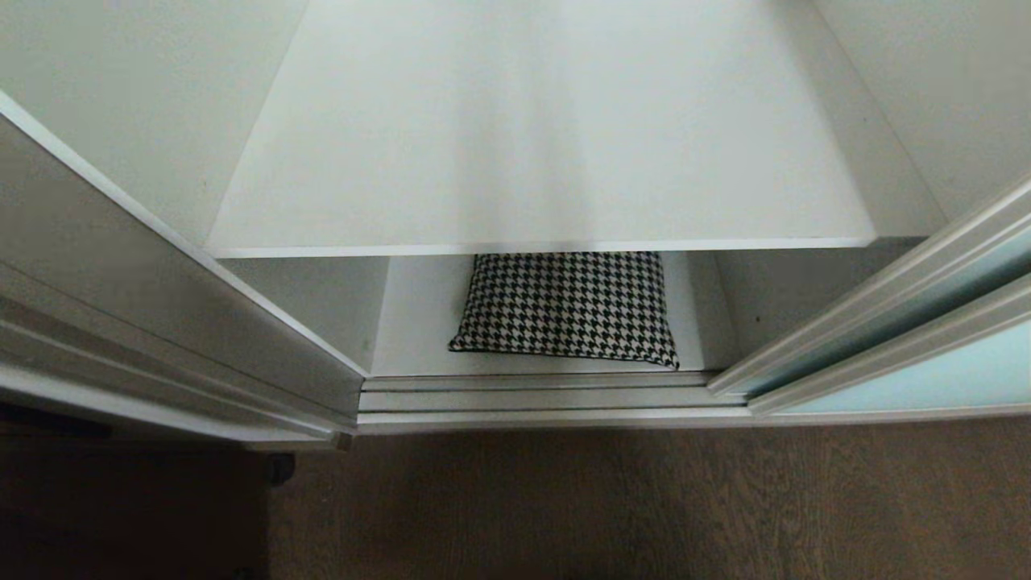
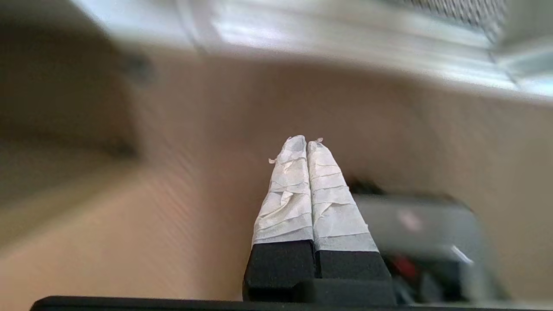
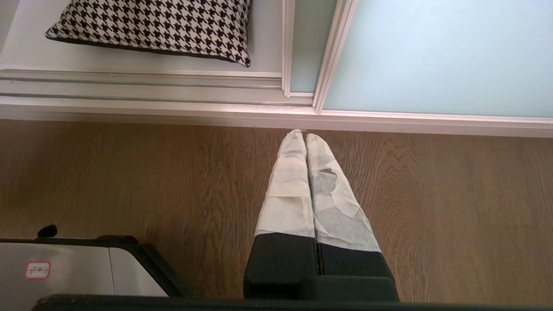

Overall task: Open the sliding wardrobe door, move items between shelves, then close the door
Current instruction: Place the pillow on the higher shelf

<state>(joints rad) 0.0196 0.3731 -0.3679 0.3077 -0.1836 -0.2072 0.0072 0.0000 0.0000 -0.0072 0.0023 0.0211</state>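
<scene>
The wardrobe compartment stands open in the head view. The sliding wardrobe door [image 1: 950, 379], pale aqua glass in a silvery frame, is pushed to the right and also shows in the upper right of the right wrist view [image 3: 440, 56]. A black-and-white houndstooth bundle [image 1: 568, 310] [image 3: 155, 26] lies flat on the lower shelf [image 1: 411, 322], partly under the bare white upper shelf [image 1: 540, 145]. Neither arm appears in the head view. My left gripper [image 2: 306, 141] is shut and empty above the wood floor, and its view is smeared. My right gripper [image 3: 305, 134] is shut and empty, just short of the door track.
Silvery track rails [image 1: 532, 399] run along the wardrobe's foot. An off-white side panel [image 1: 161, 322] stands at the left. Brown wood floor [image 1: 644, 499] lies in front. My grey base [image 3: 65, 272] sits beside the right gripper.
</scene>
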